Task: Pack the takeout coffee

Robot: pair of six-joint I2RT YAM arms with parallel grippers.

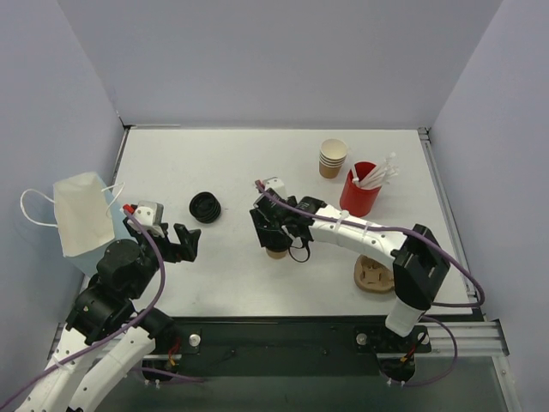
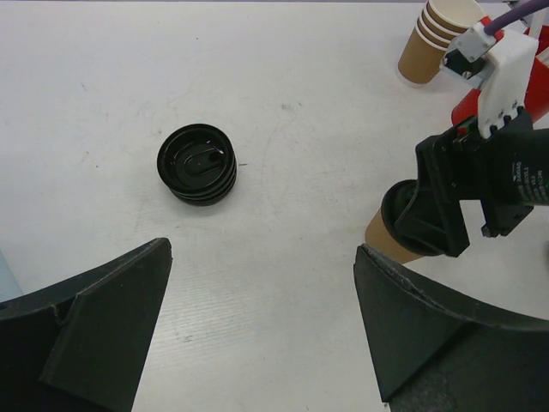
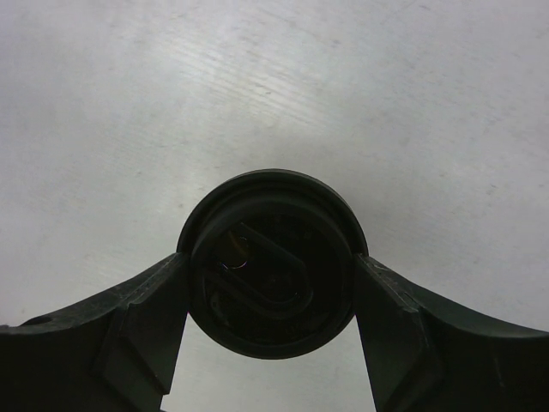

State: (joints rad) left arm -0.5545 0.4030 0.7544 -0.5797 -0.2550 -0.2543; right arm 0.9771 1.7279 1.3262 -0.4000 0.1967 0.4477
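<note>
**While the right gripper brackets the lid: handling notes, takeout coffee**

The takeout coffee (image 3: 273,257) is held upright by the right gripper, left of the red cup (image 1: 360,190) and a little nearer the arm bases.

Right gripper (image 1: 275,234): one finger on each side of the black lid, pads apparently touching its rim. Judged closed on the cup; cup lifted.

Left gripper (image 1: 187,242): jaws wide apart, holding nothing, well left of the red cup, nearer the arm bases than the stack of loose lids (image 1: 206,208).

Handling (judgement):
- Paper wall is thin and light, and would go oval under hard squeeze. Contents unknown; if filled, it is heavier and must be kept upright.
- Lid is stiffer than the wall but slick. It is probably press-fit, so it could pop off if it carries the load.
- Best hold is just under the lid rim, where the paper is stiffest, with moderate force.

White paper bag (image 1: 83,215), far left of the red cup past the table edge, is the presumed destination. It looks soft.
</note>
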